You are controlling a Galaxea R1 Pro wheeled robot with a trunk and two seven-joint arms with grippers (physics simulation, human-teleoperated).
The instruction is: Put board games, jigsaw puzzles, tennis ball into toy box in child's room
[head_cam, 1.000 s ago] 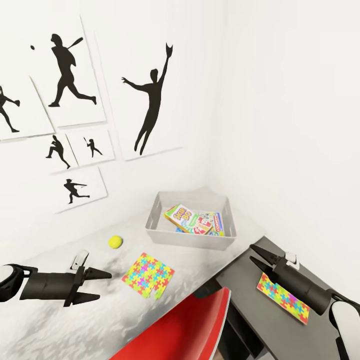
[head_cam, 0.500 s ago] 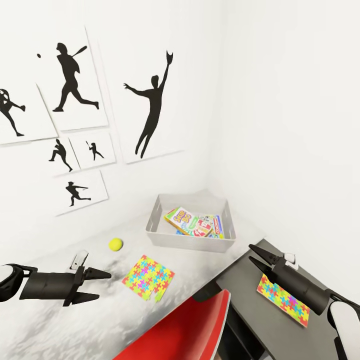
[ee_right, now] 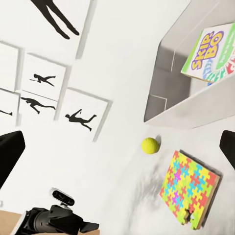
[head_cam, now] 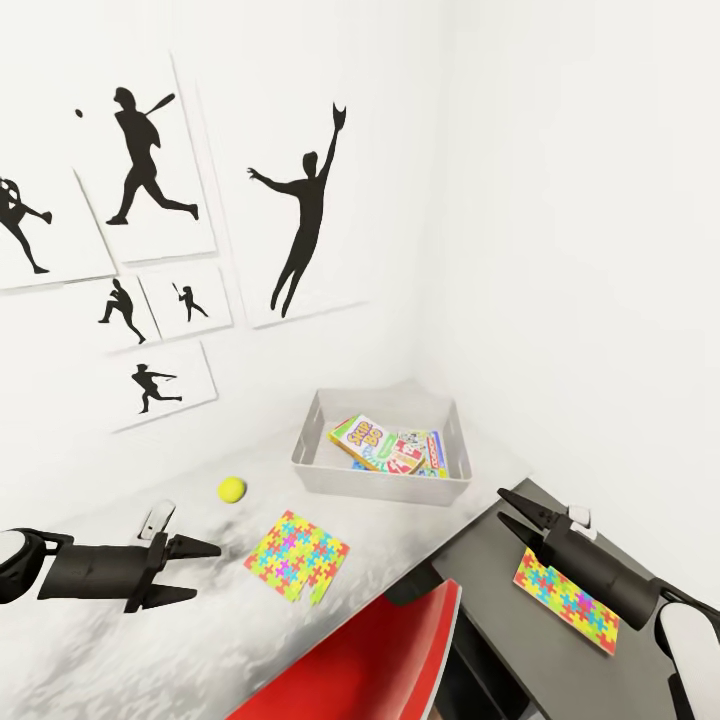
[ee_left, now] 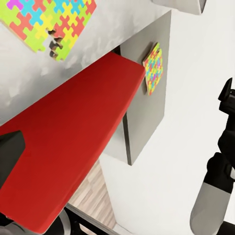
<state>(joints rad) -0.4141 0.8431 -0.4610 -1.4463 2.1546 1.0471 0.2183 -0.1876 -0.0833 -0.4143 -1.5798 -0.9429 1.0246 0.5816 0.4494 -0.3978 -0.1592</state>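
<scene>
Change: nothing moved since half a second ago
Hands: left hand [head_cam: 205, 570] and right hand [head_cam: 512, 513] both open, empty
Obstacle: red chair [head_cam: 370, 650] below counter [head_cam: 130, 640] edge
Toy box [head_cam: 383, 482]: board games [head_cam: 385, 445] inside, lying tilted
Puzzles: one [head_cam: 297, 555] on pale counter, one [head_cam: 566, 598] on dark section
Ball [head_cam: 232, 488]: beside box

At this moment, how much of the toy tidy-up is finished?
Done: the board games lie in the toy box. In hand: nothing; the left gripper and right gripper hang open and empty. Left: the tennis ball, the puzzle on the pale top, and the puzzle on the dark section.
</scene>
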